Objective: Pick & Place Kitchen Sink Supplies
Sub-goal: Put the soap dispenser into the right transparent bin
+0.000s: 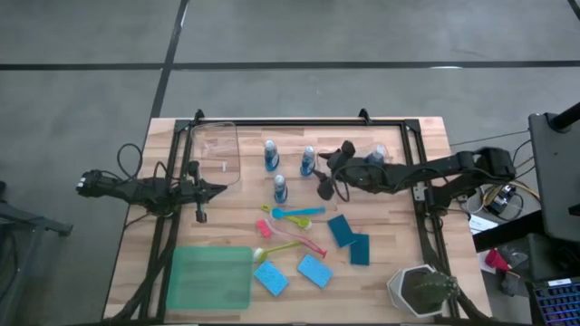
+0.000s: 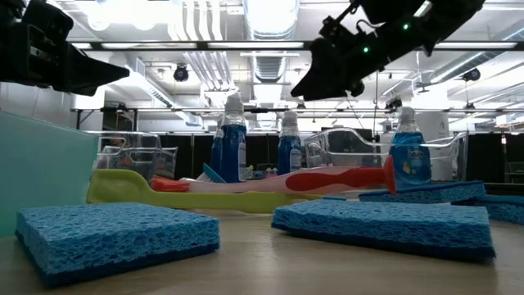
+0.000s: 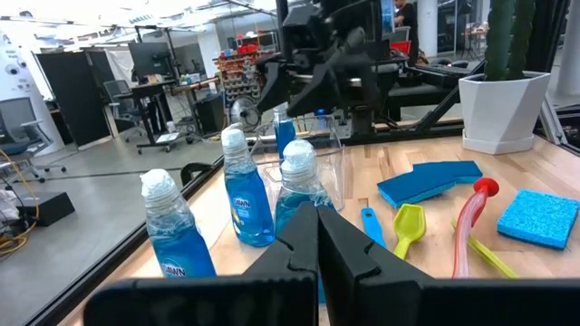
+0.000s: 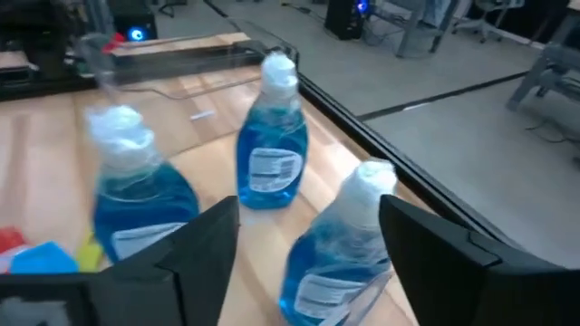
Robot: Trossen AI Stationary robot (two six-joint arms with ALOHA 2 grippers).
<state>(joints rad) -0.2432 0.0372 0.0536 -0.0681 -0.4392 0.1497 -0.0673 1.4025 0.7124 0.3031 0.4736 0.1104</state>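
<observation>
I see the right tool (image 1: 324, 172) hanging with its fingers spread wide, gripping nothing, over the small blue plastic bottles with pale caps (image 1: 307, 162) standing near the far edge of the wooden tabletop (image 1: 381, 272). A fourth such bottle (image 1: 280, 188) stands slightly nearer the middle. The left tool (image 1: 216, 188) sits clenched on nothing near the left edge, beside the clear plastic bin (image 1: 216, 156). The thin blue, yellow-green and pink brushes (image 1: 294, 217) lie at the tabletop's centre. Two flat teal sponges (image 1: 350, 238) lie right of them; two flat blue sponges (image 1: 292, 274) lie toward the near edge, beside the green tray (image 1: 210, 281).
</observation>
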